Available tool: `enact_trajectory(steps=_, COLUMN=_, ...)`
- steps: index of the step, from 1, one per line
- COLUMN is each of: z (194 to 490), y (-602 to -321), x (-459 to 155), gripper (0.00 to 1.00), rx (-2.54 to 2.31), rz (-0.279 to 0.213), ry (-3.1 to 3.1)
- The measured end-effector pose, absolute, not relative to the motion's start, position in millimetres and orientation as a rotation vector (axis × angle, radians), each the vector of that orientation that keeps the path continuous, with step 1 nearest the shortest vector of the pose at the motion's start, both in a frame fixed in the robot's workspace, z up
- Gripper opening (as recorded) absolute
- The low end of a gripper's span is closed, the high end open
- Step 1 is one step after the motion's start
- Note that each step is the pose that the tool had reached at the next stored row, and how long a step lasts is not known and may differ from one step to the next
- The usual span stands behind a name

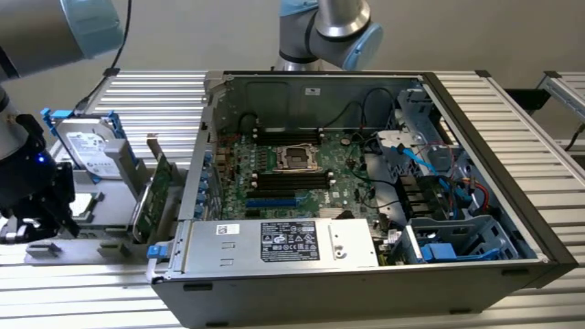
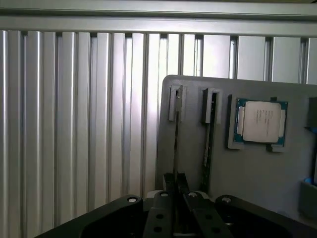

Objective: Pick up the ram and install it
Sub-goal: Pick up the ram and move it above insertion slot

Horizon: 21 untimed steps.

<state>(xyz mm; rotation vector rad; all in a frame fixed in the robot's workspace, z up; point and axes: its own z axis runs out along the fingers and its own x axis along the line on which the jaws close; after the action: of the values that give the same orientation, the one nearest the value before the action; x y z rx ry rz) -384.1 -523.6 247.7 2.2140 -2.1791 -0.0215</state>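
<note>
Dark, thin board seen edge-on: the ram (image 2: 176,144) hangs on edge above the grey plastic holder (image 2: 247,173), over the slot farthest from the processor (image 2: 260,121). My gripper (image 2: 176,184) is pressed together on it, pinching its edge.

I judge the hold narrow. A stick this slim and stiff could twist between my black fingers (image 2: 167,182). A second stick (image 2: 210,131) sits just beside it in the neighbouring slot, close enough for me to knock.

The processor is square, with a matt silver lid on a green rim. The holder rests on a ribbed aluminium table (image 2: 74,129) whose grooves could catch a dropped stick. The open computer case (image 1: 475,178) lies well apart, its memory slots (image 1: 290,180) long, black and narrow.
</note>
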Motion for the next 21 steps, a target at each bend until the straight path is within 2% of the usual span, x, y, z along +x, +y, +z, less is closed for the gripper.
enact_trajectory(steps=21, z=326.6, y=-523.3, x=-314.0, gripper=0.13, rx=2.218, rz=-0.038, ry=-2.176)
